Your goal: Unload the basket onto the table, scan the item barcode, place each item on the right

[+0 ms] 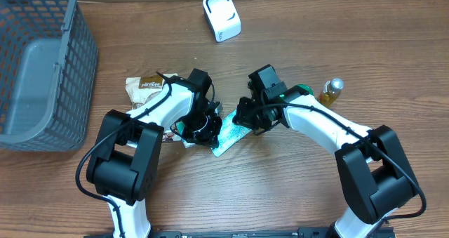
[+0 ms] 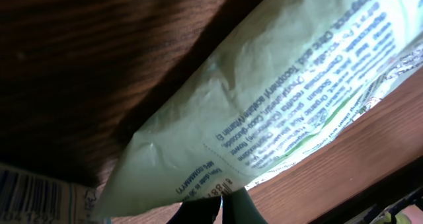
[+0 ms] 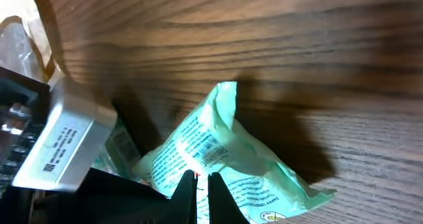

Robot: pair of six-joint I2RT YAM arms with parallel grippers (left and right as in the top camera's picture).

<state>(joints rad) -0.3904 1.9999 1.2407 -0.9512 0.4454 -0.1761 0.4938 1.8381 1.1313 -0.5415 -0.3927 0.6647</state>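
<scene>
Glossy plastic packet [image 3: 231, 145] on matt wood table [image 1: 280, 196].

The 2 arms, the left arm [image 1: 151, 106] and the right arm [image 1: 319, 120], are built of smooth white tubular links set between bulky black joint housings. A thin black cable loops along each one from base to wrist. Green objects on the table show near both black wrist blocks, and the left fingers [image 2: 243, 209] and right fingers [image 3: 187, 192] are dark, tapering to narrow tips.
</scene>
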